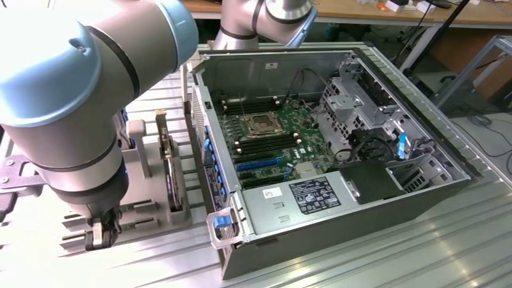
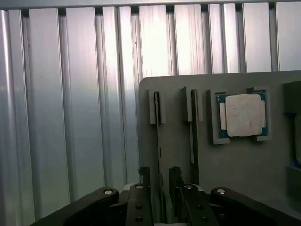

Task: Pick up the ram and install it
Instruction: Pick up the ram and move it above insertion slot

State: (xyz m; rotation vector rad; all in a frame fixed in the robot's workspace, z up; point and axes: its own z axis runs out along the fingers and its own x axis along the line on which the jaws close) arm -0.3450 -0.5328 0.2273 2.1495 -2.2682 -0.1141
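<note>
**Jaws partly open, straddling the ram in its holder**

The gripper (image 2: 160, 172) is down at the grey holder (image 2: 235, 174), jaws partly open with one finger on either side of the ram (image 2: 158, 136). Nothing is gripped, and there is a gap on both sides. The ram stands on edge in the slot nearest the holder's edge. A second ram stick (image 2: 193, 132) stands in the next slot, just beside it. One recess further along, the square processor (image 2: 243, 115) lies flat. The holder sits on the ribbed aluminium table (image 2: 70, 117). In the exterior view an expansion card (image 1: 165, 141) stands upright in the same holder. To that view's right the computer case (image 1: 320, 240) lies open, with the motherboard (image 1: 276, 141) inside and the power supply (image 1: 320, 192) at the near end
</note>
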